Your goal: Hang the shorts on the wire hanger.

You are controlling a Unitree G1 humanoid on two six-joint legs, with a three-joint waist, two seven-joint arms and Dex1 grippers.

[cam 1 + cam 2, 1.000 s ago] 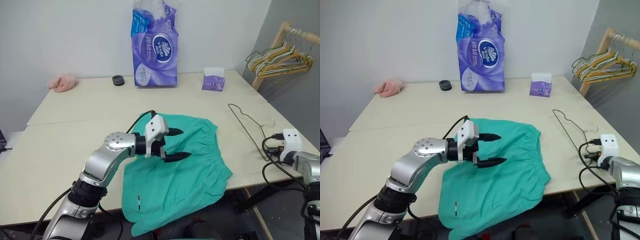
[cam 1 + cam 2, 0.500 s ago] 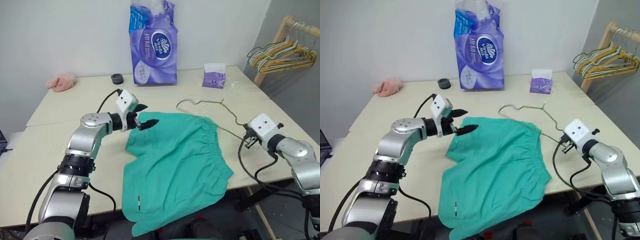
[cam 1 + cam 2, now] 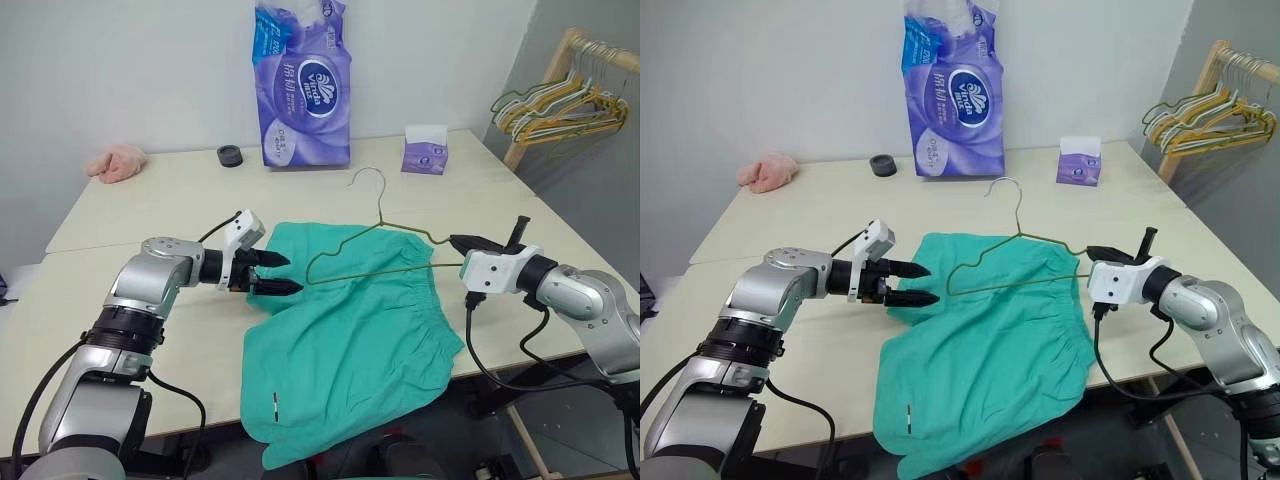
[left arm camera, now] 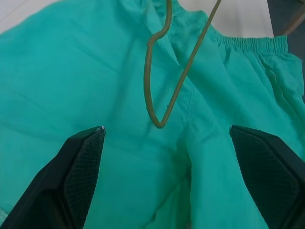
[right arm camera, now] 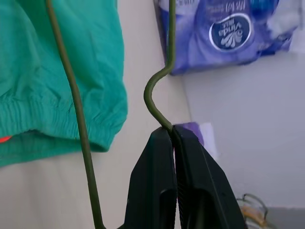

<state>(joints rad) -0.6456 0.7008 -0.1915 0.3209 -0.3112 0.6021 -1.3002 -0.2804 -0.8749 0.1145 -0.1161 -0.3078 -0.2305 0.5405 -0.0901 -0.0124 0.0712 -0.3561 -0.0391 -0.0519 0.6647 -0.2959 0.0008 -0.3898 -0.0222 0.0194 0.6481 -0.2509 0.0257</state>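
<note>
The right gripper [image 5: 172,136] is clamped shut on one end corner of the wire hanger [image 3: 385,250], as the right wrist view shows, the wire being pinched between the two closed fingers. The hanger, which a second ago lay flat near the right edge of the desk [image 3: 150,215], has been picked up and swung inward; it is now held upright in the air over the shorts [image 3: 350,340], its hook pointing up toward the far edge and its free end corner reaching toward the left gripper [image 3: 272,274].

The left gripper has been drawn back from above the middle of the shorts to their left leg hem. Its fingers [image 4: 76,176] stand wide apart and nothing is held between them; in the left wrist view the hanger's free corner is seen between them, above the cloth.

The shorts lie spread flat on the desk toward its near edge, one leg drooping over that edge, the waistband turned toward the right edge.

The hanger is judged to be secured and presented, so the picking-up step is done. The threading of the shorts onto the wire has not yet begun; the hanger's free corner would probably next have to be gripped by the left gripper.
</note>
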